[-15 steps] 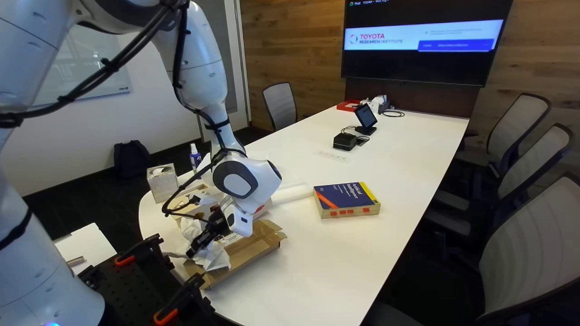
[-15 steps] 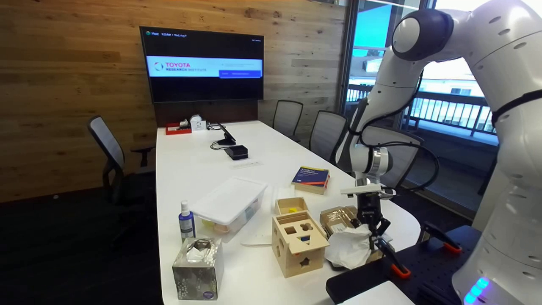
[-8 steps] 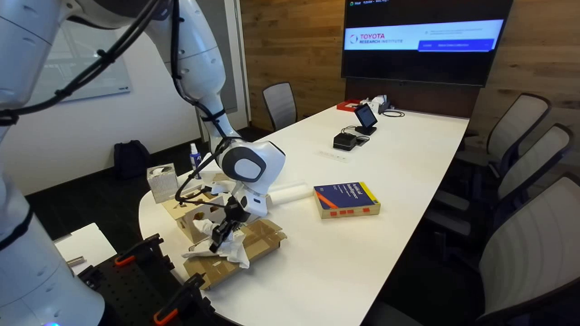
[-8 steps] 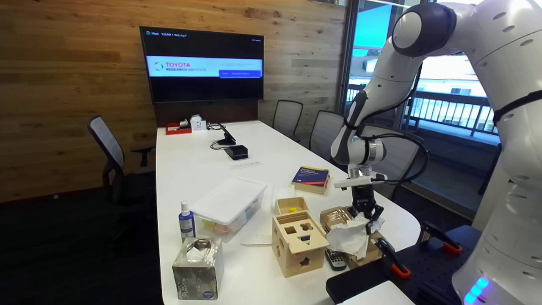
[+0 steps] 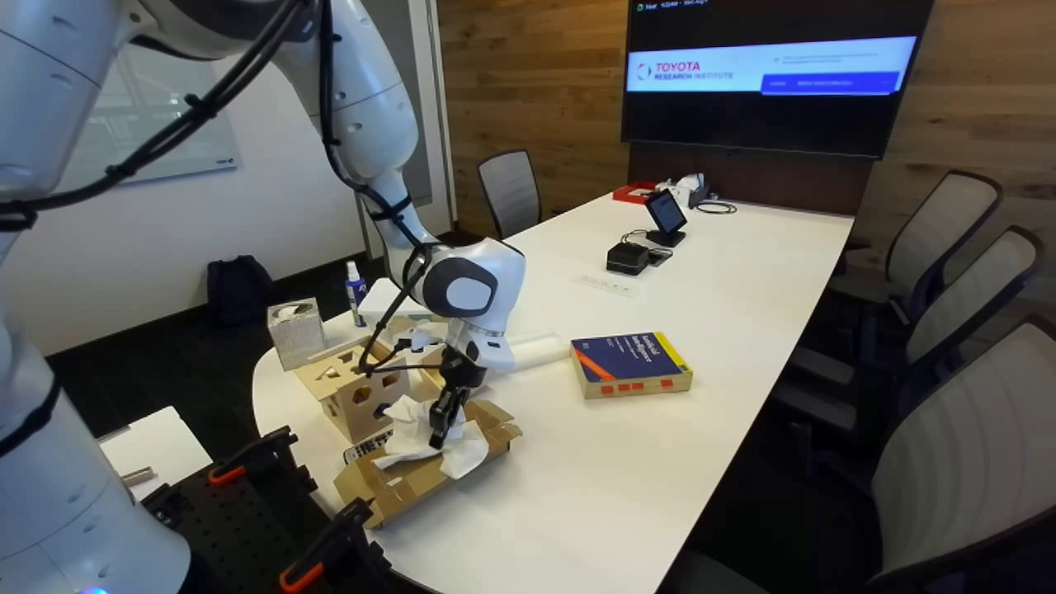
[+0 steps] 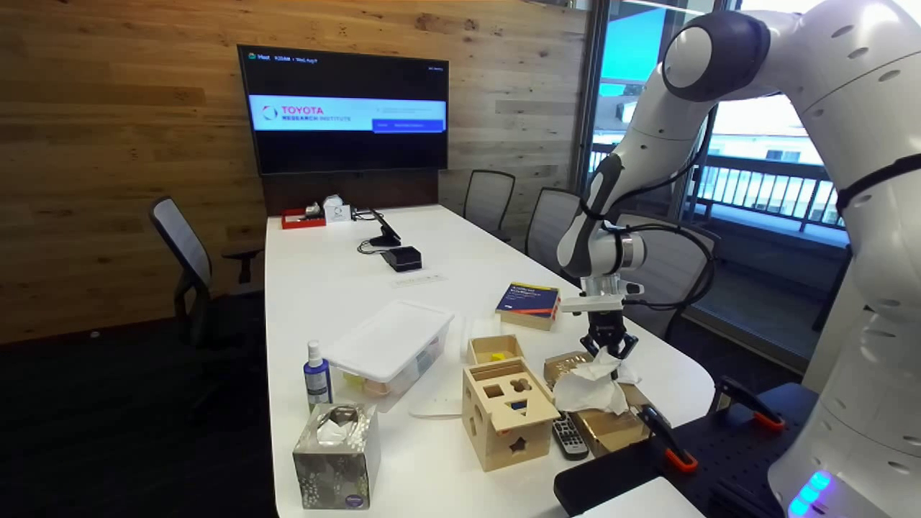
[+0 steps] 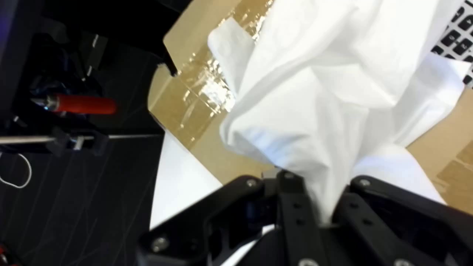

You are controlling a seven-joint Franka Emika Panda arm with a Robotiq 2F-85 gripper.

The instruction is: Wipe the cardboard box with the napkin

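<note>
The cardboard box is flat, oblong and tan, with shiny tape and raised end flaps. It lies on the table near the robot, and also shows in an exterior view and the wrist view. My gripper is above the middle of the box, pointing down, also seen in an exterior view. In the wrist view its fingers are shut on the crumpled white napkin. The napkin spreads over the box in both exterior views and hides its middle.
A remote lies beside the box, partly under the napkin in the wrist view. A wooden shape-sorter block stands close by. A book, tissue box, spray bottle and lidded plastic bin are on the table.
My gripper has moved along the box, away from the robot base, dragging the napkin with it. The near end of the box and the remote are now uncovered.
</note>
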